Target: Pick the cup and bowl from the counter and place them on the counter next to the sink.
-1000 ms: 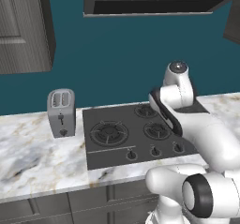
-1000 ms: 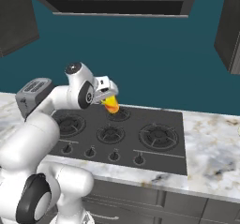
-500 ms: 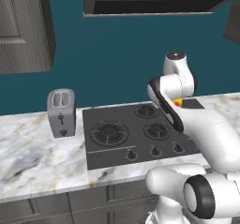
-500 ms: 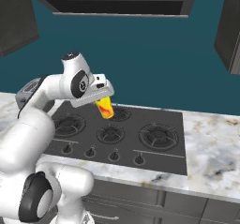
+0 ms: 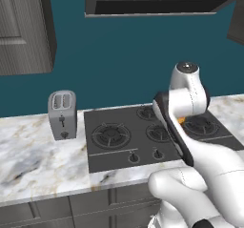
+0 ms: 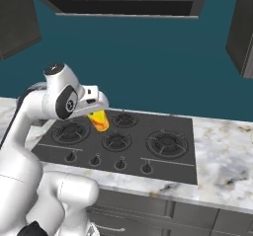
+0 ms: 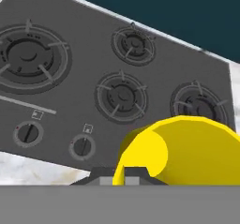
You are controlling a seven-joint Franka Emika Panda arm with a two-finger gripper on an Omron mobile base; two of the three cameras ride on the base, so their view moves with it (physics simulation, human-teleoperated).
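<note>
While the arm reaches over the black stovetop (image 6: 118,141), the gripper (image 6: 97,112) is pinched down on a yellow-and-orange cup (image 6: 98,120), which hangs below the hand in the air above the burners, clear of the cooking surface. In the right base view the cup sits between the rear middle burner and the left front burner as seen from that side, tilted slightly, with an orange-red patch on its lower wall. In the hand view the cup (image 7: 180,151) occupies the lower right, its yellow wall and open mouth close to the lens, with the stovetop (image 7: 93,78) and its control knobs (image 7: 82,146) beneath it. In the left base view only a sliver of orange (image 5: 181,120) shows beside the forearm, above the right-hand burners.

The marble counter (image 5: 33,158) runs on both sides of the stovetop; a bare stretch of it lies to the right in the right base view (image 6: 222,156). A silver two-slot toaster (image 5: 62,114) stands upright on the counter just left of the stovetop, against the teal wall.
</note>
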